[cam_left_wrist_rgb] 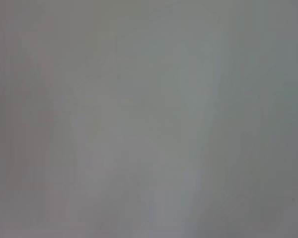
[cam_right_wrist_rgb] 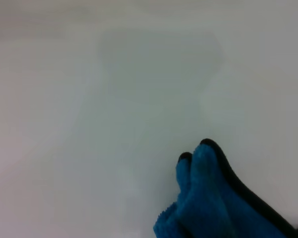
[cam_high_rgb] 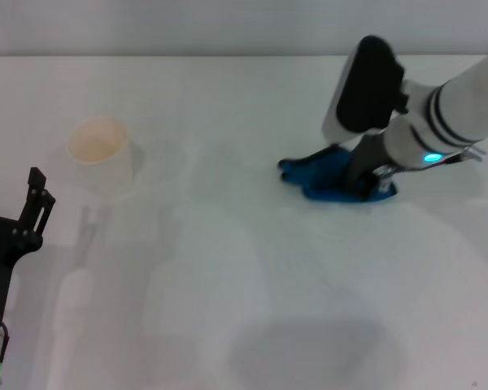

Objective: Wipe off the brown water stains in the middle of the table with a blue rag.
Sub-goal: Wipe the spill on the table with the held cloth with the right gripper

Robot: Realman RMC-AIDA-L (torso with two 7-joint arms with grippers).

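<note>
Large plain white tabletop point(cam_high_rgb: 252, 276): no brown stain discernible. Right gripper point(cam_high_rgb: 364, 180): lowered onto bunched bright blue microfibre rag with dark edging point(cam_high_rgb: 329, 175), right of centre; jaw state cannot be told. Left gripper point(cam_high_rgb: 34, 203): parked near left edge, jaws parted, empty. Rag probably soft, light, limp; best pinched at bunched middle.

Perhaps lab: bare white table point(cam_high_rgb: 228, 309)

The white table point(cam_high_rgb: 228, 309) carries a crumpled blue rag point(cam_high_rgb: 329, 175) toward its right and a white cup point(cam_high_rgb: 100, 154) at its left.
</note>
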